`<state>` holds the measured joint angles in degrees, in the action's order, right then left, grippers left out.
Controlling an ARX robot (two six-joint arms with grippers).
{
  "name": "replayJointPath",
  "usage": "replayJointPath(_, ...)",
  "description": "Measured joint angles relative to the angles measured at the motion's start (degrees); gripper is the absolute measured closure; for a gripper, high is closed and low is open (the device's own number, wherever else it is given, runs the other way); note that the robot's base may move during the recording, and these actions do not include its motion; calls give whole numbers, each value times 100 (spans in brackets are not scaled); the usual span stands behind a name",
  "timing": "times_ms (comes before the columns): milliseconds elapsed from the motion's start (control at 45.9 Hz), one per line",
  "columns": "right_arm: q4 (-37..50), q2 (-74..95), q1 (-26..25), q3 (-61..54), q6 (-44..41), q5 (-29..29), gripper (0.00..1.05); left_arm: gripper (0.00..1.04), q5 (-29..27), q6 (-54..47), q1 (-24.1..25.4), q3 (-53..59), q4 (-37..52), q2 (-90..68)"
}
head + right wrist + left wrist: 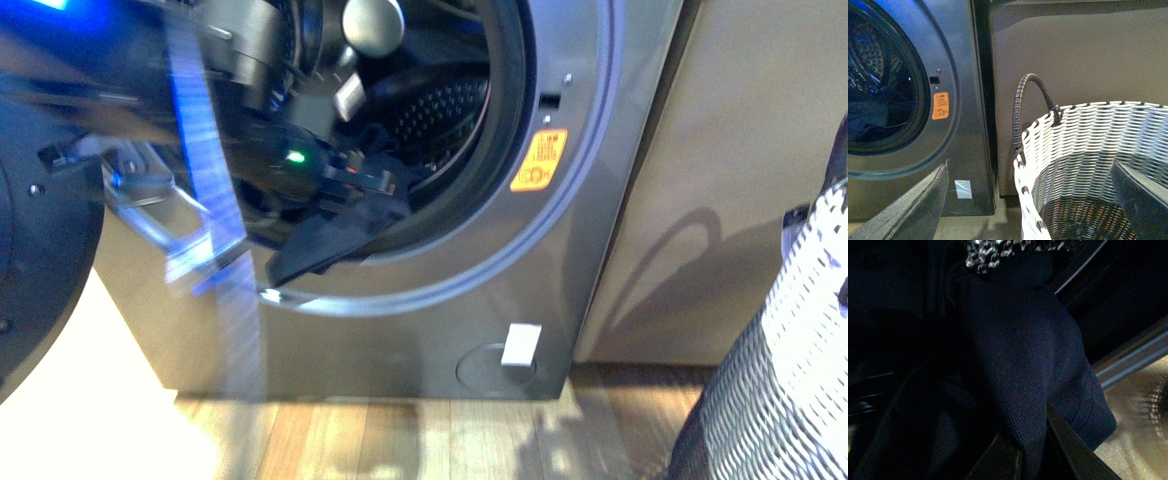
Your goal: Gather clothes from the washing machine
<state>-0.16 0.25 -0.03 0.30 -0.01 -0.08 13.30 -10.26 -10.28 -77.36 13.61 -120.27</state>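
Clothes (330, 235): navy, spilling over the washing machine's (590, 200) door lip, pinched in my left claw (1028, 425). My right claw (1029, 167): spread wide over the woven basket (1083, 130) right of the machine. Wood-plank floor (420, 440) beneath it; beige panel (760, 150) alongside.

Mouth of washing machine (600, 250) crowded: left arm (275, 160), clothes (330, 235); basket (1083, 135) free.

No legible txt anywhere. Orange sticker (539, 160) on washing machine (610, 260) front panel, right of door opening: dark print lines + a symbol at its lower end, too small/blurry to read. Same sticker (940, 105) in right wrist view, also unreadable. White tag (521, 344) low on front panel, no print visible.
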Motion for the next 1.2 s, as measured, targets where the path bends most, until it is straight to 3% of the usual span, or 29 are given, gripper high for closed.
replayJointPath(283,0,0,0,0,-2,0,7,96,271,94,155,1534,660,1786)
replayJointPath(545,0,0,0,0,0,0,7,96,627,173,321,1965,352,3486)
replayJointPath(785,0,0,0,0,0,0,7,96,686,90,358,708,-763,4070)
replayJointPath(1002,0,0,0,0,0,0,7,96,745,-48,341,-1134,-2057,4013)
replayJointPath(1199,0,0,0,0,-2,0,7,96,772,-330,-87,-2761,-3316,3825)
